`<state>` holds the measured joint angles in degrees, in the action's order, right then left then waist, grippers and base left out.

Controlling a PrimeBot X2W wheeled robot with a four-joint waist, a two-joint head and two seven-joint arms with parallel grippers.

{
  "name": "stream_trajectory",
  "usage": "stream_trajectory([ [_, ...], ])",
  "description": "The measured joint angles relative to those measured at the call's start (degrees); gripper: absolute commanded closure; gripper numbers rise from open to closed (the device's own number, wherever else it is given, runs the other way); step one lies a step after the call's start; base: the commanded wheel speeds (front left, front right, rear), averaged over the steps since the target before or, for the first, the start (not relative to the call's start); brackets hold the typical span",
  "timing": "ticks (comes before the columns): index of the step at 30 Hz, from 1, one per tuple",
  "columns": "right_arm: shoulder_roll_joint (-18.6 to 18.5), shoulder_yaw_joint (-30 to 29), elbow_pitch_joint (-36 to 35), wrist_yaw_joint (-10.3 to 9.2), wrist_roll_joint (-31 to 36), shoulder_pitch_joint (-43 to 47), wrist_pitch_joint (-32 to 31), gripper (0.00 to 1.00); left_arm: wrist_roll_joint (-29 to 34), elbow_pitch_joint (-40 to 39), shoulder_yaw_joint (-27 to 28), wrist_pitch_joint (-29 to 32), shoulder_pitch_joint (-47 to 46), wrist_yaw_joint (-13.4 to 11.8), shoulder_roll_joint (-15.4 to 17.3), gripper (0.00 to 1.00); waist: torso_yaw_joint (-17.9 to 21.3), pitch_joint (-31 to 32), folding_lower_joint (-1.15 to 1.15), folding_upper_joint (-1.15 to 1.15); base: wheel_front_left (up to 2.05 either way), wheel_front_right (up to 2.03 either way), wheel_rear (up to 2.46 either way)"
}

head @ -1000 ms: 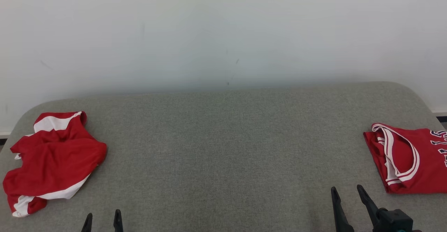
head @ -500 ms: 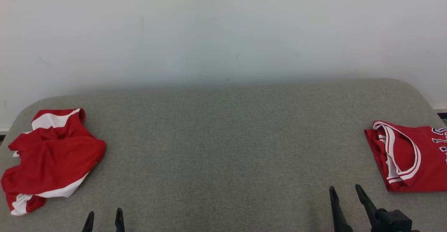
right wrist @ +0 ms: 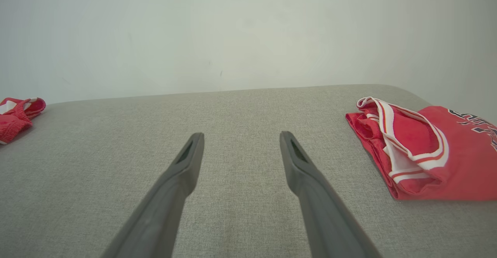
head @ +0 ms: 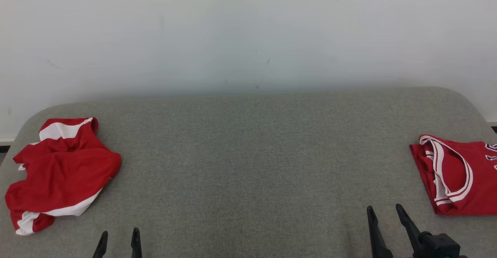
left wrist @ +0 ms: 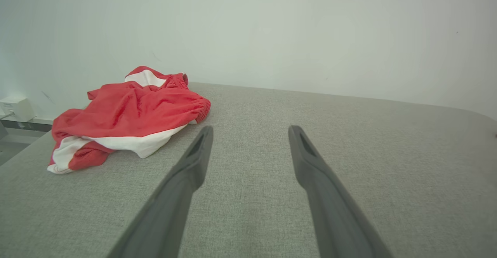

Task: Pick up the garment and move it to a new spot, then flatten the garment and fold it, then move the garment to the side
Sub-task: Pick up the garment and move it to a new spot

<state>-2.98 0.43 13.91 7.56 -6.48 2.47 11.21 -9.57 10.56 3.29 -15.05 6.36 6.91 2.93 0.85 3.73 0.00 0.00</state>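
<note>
A crumpled red and white garment (head: 62,172) lies at the far left of the grey fabric-covered table (head: 252,153); it also appears in the left wrist view (left wrist: 128,114) and at the left edge of the right wrist view (right wrist: 15,118). My left gripper (head: 119,231) stands open at the table's front edge, to the right of and nearer than this garment, holding nothing (left wrist: 251,129). My right gripper (head: 383,207) is open and empty too (right wrist: 241,133). It sits left of a folded red jersey (head: 458,176) with white trim (right wrist: 427,153).
A pale wall (head: 248,36) rises directly behind the table's rounded back edge. The folded jersey runs past the right edge of the head view. A small white box (left wrist: 15,108) sits low by the wall beyond the table's left end.
The head view has shifted slightly, so the whole picture slid a little. Both garments lie where they were, and both grippers stay open in place.
</note>
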Motion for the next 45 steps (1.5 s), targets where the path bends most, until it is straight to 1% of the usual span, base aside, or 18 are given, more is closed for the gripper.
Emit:
stream_trajectory([
  [2,0.0,-0.2,-0.1,0.00,0.0,0.0,0.2,0.00,0.0,0.1,-0.1,0.0,-0.3,0.1,0.0,0.00,-0.4,0.0,0.00,0.00,0.00,0.00,0.00],
  [10,0.0,0.0,-0.3,0.00,-0.5,0.0,0.4,0.00,-0.5,0.1,0.1,0.0,-0.6,-0.4,0.0,0.00,-4.4,0.2,0.00,0.00,0.00,0.00,0.00],
  [28,0.1,3.4,2.0,0.00,-3.2,0.0,1.7,0.00,1.2,-0.1,4.0,0.0,1.3,0.2,0.0,0.00,-17.8,1.2,0.00,0.00,0.00,0.00,0.00],
  [29,0.1,3.4,2.0,0.00,-3.2,0.0,1.7,0.00,1.2,-0.1,4.0,0.0,1.3,0.2,0.0,0.00,-17.8,1.2,0.00,0.00,0.00,0.00,0.00],
  [35,0.1,3.9,2.7,0.00,-3.6,-0.2,2.0,0.00,1.3,0.0,4.7,0.0,1.8,0.2,0.0,0.00,-21.4,1.4,0.00,0.00,0.00,0.00,0.00],
  [40,0.1,4.4,3.4,0.00,-4.0,-0.5,2.4,0.00,1.4,-0.1,5.0,0.0,1.9,0.2,0.0,0.00,-23.0,1.4,0.00,0.00,0.00,0.00,0.00],
  [45,0.1,5.3,3.8,0.00,-4.1,-1.3,2.5,0.00,1.4,-0.4,5.8,0.0,2.1,0.2,0.0,0.00,-22.4,1.3,0.00,0.00,0.00,0.00,0.00],
])
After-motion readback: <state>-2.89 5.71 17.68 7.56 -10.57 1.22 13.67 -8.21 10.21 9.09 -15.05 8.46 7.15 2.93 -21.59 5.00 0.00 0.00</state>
